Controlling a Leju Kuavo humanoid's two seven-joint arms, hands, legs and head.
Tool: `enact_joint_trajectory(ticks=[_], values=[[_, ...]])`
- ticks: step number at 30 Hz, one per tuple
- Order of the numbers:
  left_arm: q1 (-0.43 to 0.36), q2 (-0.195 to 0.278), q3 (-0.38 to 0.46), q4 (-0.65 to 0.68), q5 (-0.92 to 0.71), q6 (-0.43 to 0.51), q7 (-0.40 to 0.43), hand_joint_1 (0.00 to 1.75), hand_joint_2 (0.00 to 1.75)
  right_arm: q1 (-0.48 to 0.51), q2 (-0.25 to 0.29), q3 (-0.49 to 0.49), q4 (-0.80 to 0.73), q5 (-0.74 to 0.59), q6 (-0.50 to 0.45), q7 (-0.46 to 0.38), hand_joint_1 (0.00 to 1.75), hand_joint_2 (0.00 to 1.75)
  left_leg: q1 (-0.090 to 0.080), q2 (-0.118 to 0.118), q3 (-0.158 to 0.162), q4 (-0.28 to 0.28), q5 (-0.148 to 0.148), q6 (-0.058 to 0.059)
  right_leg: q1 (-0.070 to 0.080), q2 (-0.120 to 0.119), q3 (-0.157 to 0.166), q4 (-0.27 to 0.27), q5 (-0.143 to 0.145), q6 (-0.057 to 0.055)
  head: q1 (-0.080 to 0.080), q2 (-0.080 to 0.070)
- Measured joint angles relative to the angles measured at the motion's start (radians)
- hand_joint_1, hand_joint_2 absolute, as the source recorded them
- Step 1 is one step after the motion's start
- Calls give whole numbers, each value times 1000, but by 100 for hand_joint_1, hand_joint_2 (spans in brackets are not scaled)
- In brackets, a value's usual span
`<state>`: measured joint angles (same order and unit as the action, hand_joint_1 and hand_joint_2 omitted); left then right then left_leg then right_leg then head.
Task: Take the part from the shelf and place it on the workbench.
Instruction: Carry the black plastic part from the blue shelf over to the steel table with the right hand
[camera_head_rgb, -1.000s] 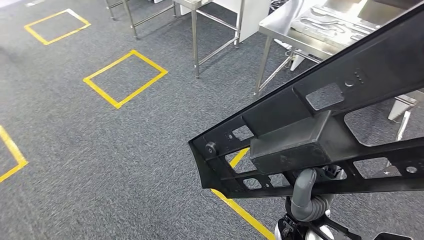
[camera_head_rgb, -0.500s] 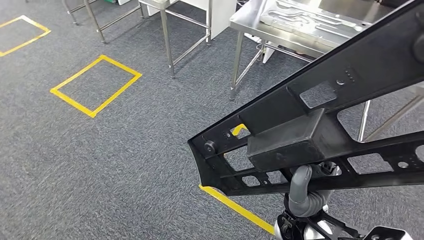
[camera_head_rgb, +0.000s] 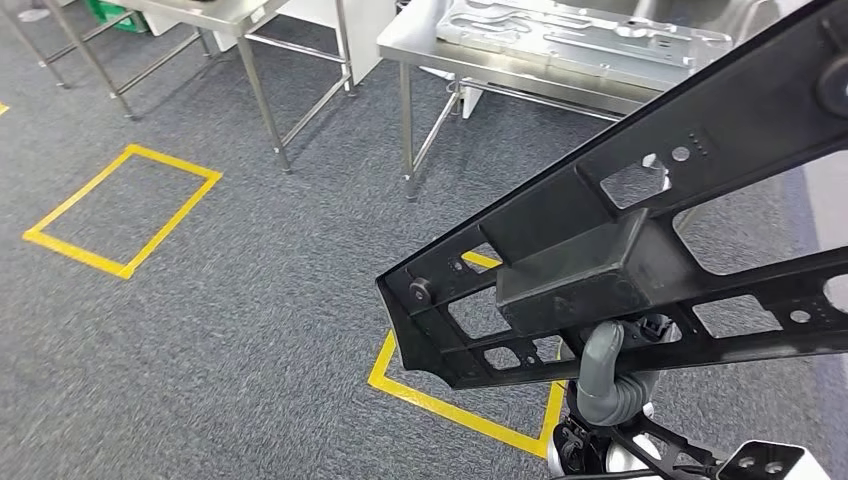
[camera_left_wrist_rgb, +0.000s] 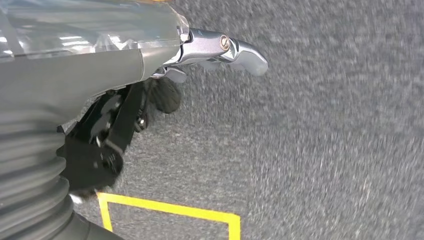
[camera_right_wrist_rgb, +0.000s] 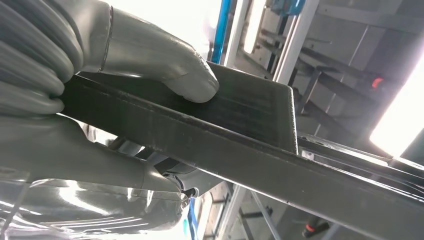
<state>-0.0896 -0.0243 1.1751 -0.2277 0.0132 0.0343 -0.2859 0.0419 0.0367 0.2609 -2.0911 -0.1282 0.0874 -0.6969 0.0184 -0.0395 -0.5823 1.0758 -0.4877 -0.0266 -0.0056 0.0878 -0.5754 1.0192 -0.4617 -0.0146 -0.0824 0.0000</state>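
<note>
one black part (camera_head_rgb: 640, 250) clasped by the right hand (camera_head_rgb: 608, 380); left hand (camera_left_wrist_rgb: 165, 75) holds nothing, fingers apart; two steel desks (camera_head_rgb: 420, 40) ahead.

Grey carpet floor (camera_head_rgb: 230, 330) w/ yellow tape squares (camera_head_rgb: 122, 207); steel-legged tables (camera_head_rgb: 420, 45) at back.

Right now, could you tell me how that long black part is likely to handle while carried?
The black part looks stiff: its open frame shows no sag. It is probably light for its size. Held by the right hand alone, it may swing.
</note>
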Motion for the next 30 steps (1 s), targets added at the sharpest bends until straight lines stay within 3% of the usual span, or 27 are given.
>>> enact_joint_trajectory(ticks=[2, 4, 6, 8, 10, 11, 12, 13, 15, 17, 19, 21, 22, 24, 25, 26, 27, 28, 30], values=[[-1, 0, 0, 0, -2, 1, 0, 0, 175, -3, 0, 0, 1, 0, 1, 0, 175, 175, 1, -25, 21, -50, 9, 8, 0, 18, -8, 5, 0, 11, 0, 0], [-3, 0, 0, 0, -3, 1, 1, 0, 175, -4, 0, 0, 4, -3, 2, 0, 175, 175, -1, -8, 22, -56, 14, 21, -3, 33, -13, 4, 4, 25, 0, 0], [-6, -1, 0, 0, 0, 0, 1, 0, 175, -9, 1, 0, 8, -5, 3, 0, 175, 175, 0, 14, 25, -66, 20, 36, -3, 4, -27, 29, -14, 36, 0, 0], [-4, -1, 0, 0, 0, -1, 1, 0, 175, -18, 2, 0, 13, -5, 3, 0, 175, 175, 0, 37, 26, -71, 23, 44, -1, -53, -75, 127, -70, 43, 0, 0], [-1, 0, 1, 0, 0, -2, 1, 0, 175, -23, 3, 0, 19, -2, -2, 0, 175, 175, -3, 61, 25, -71, 22, 47, -4, -77, -135, 249, -120, 49, 0, 0], [-1, 0, 1, 0, 0, -3, 1, 0, 175, -23, 4, 0, 22, 0, -7, 0, 175, 175, -4, 73, 25, -71, 21, 48, -6, -81, -148, 276, -122, 50, 0, 0], [-1, 0, 1, 0, 0, -5, 1, 0, 175, -24, 4, 0, 24, 2, -14, 0, 175, 175, -4, 84, 25, -71, 20, 47, -7, -84, -141, 265, -105, 50, 0, 0], [-3, 0, 1, 0, 0, -6, 1, 0, 175, -25, 4, 0, 26, 4, -22, 0, 175, 175, -5, 94, 27, -71, 19, 46, -7, -91, -115, 217, -75, 47, 0, 0], [-4, 0, 1, 0, 0, -8, 2, 0, 175, -30, 5, 1, 27, 5, -33, 0, 175, 175, -8, 113, 32, -70, 15, 40, 1, -132, -38, 75, -18, 36, 0, 0], [-5, 0, 1, 0, 0, -8, 2, 0, 175, -36, 8, 3, 27, 5, -36, 0, 175, 175, -13, 131, 37, -69, 11, 30, 10, -156, -1, 0, 0, 22, 0, 0], [-8, 0, 1, 0, 0, -11, 2, 0, 175, -37, 9, 7, 27, 5, -38, 0, 175, 175, -15, 150, 41, -71, 9, 19, 11, -135, -3, -7, 2, 12, 0, 0], [-13, 1, 1, 0, 0, -15, 2, 0, 175, -39, 11, 10, 27, 5, -39, 0, 175, 175, -12, 129, 38, -53, -9, 9, 6, -115, -1, -14, 8, 1, 0, 0], [-13, 1, 1, 0, 0, -17, 2, 0, 175, -41, 13, 13, 27, 6, -39, 0, 175, 175, -10, 104, 22, -16, -33, 4, 2, -105, 0, -18, 11, -5, 0, 0], [-11, 1, 2, 0, -2, -18, 4, 0, 175, -44, 17, 20, 29, 6, -39, 0, 175, 175, -6, 58, -37, 111, -98, -1, 1, -84, -1, -19, 14, -12, 0, 0], [-8, 1, 2, 0, -2, -18, 5, 0, 175, -44, 18, 23, 31, 6, -39, 0, 175, 175, -6, 51, -68, 175, -122, -3, 1, -71, -1, -19, 14, -13, 0, 0], [-6, 1, 2, 0, -2, -18, 5, 0, 175, -44, 18, 25, 33, 6, -39, 0, 175, 175, -6, 49, -88, 213, -128, -4, 1, -58, -1, -18, 14, -13, 0, 0], [-4, 1, 3, 0, -2, -18, 6, 0, 175, -43, 18, 26, 34, 6, -39, 0, 175, 175, -5, 48, -91, 214, -114, -5, 1, -44, -1, -16, 14, -13, 0, 0], [-4, 1, 3, 0, -1, -18, 6, 0, 175, -43, 18, 26, 35, 7, -39, 0, 175, 175, -4, 45, -75, 174, -81, -4, 1, -30, 0, -14, 13, -11, 0, 0], [-4, 1, 4, 0, 0, -18, 6, 0, 175, -44, 18, 26, 35, 9, -39, 0, 175, 175, -1, 13, -16, 36, -11, 0, 1, -5, -1, -7, 10, -5, 0, 0]])
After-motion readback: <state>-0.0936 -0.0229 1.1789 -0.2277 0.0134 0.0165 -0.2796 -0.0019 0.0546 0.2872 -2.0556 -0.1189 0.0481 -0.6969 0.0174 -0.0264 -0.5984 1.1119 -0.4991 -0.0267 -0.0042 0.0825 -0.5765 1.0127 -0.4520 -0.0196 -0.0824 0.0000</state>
